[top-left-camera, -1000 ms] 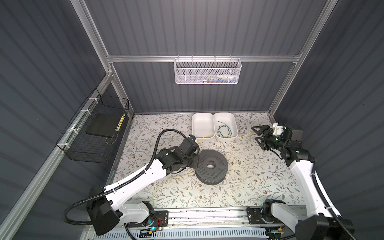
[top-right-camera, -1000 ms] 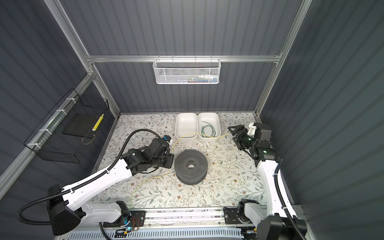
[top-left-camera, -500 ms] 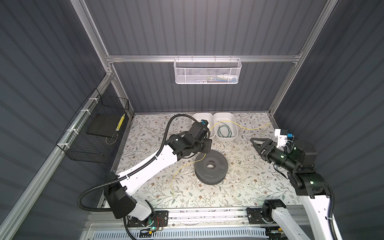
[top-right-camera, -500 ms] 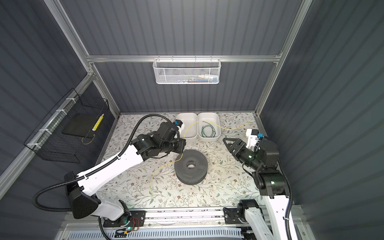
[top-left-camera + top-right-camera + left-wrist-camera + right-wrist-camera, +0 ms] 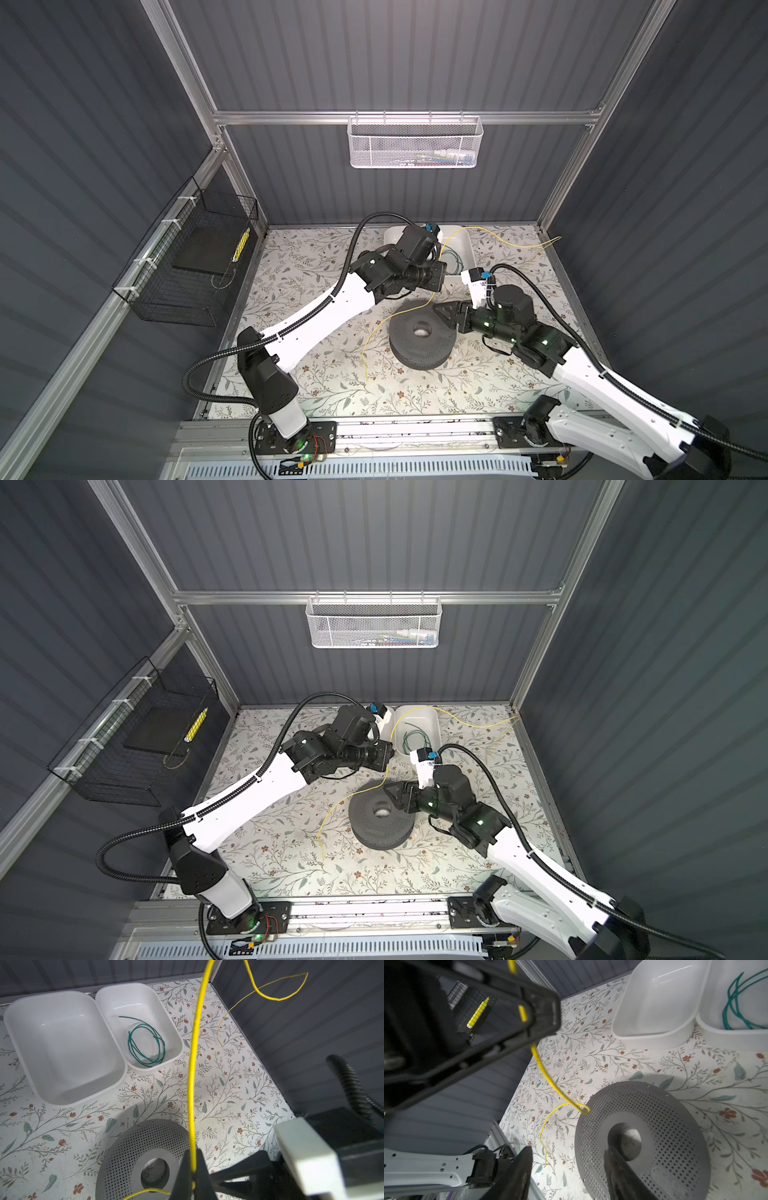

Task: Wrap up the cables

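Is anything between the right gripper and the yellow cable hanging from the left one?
Nothing visible does. The thin yellow cable drops from the shut left gripper to the rim of the grey perforated disc, and the open right gripper faces that stretch with only air between.

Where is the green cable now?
The green cable lies coiled in the right tray, at the table's back edge in both top views, beside the empty tray.
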